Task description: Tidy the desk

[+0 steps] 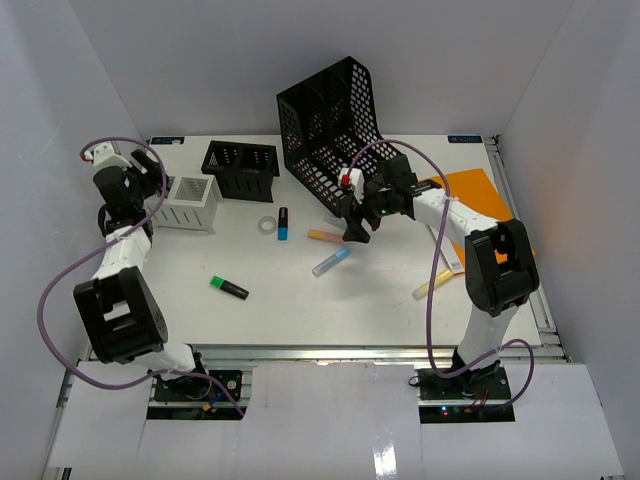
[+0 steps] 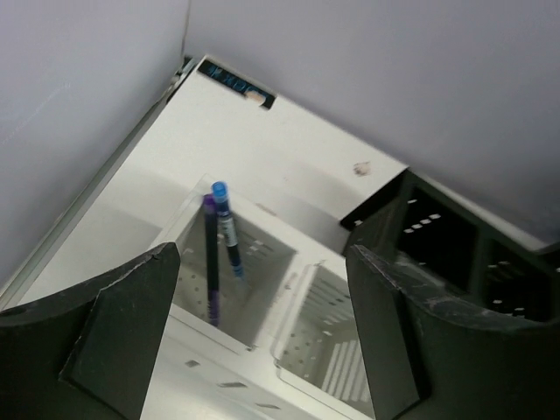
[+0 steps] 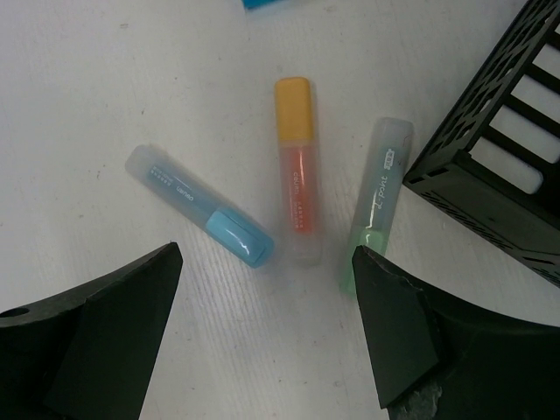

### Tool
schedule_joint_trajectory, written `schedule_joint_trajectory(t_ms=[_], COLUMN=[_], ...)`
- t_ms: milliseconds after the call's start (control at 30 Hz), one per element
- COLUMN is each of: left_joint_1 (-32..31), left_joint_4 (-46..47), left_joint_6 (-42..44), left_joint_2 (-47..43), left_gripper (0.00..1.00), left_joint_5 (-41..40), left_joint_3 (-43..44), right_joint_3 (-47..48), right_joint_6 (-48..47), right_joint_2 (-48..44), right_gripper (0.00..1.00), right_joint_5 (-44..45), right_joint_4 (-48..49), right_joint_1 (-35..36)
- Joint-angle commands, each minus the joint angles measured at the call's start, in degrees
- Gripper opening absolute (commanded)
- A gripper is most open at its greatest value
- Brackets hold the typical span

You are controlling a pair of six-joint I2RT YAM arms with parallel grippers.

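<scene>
The desk [image 1: 300, 310] is a white tabletop. My left gripper [image 1: 158, 192] hangs open over a white pen holder [image 1: 190, 203], holding nothing. In the left wrist view the left gripper [image 2: 262, 258] frames the holder [image 2: 262, 350], where a blue-capped pen [image 2: 226, 227] and a purple pen [image 2: 211, 262] stand in one compartment. My right gripper [image 1: 355, 228] is open and empty above three highlighters. The right wrist view shows the right gripper [image 3: 267, 262] just short of a blue highlighter [image 3: 199, 206], an orange highlighter [image 3: 296, 171] and a pale green highlighter [image 3: 376, 197].
A black file rack [image 1: 330, 125] leans at the back, its corner [image 3: 499, 157] close to my right finger. A small black organizer [image 1: 240, 170], a tape roll [image 1: 267, 226], a blue marker [image 1: 283, 223], a green highlighter [image 1: 229, 288], a yellow highlighter [image 1: 432, 284] and an orange sheet [image 1: 480, 200] lie around.
</scene>
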Motion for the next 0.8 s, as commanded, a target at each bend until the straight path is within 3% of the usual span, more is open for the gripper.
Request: schedule_joint_trajectory(t_ms=[0, 333, 567, 667, 767], left_joint_1=[0.23, 0.23, -1.62, -7.33, -14.92], left_joint_4=[-7.00, -22.99, -41.05, -45.31, -49.01], left_joint_6=[-2.55, -14.69, -20.27, -23.26, -27.05], left_joint_2=[-10.05, -24.93, -30.49, -30.80, -31.37], left_gripper=[0.89, 0.92, 0.89, 0.88, 0.88], left_joint_5=[4.51, 19.10, 19.23, 17.01, 7.73], left_joint_3=[1.65, -10.28, -14.30, -14.91, -15.53], right_joint_3=[1.42, -0.33, -6.62, -8.07, -8.29], right_joint_6=[-5.14, -11.47, -5.17, -5.59, -4.63], right_joint_2=[-1.96, -4.95, -8.31, -10.00, -11.67], right_gripper=[0.86, 0.87, 0.88, 0.88, 0.89], right_joint_5=[1.26, -8.68, -10.28, -8.78, -9.07], right_joint_4=[-2.22, -11.65, -9.96, -9.90, -9.90], right_joint_1=[-0.13, -0.22, -0.91, -2.31, -4.61])
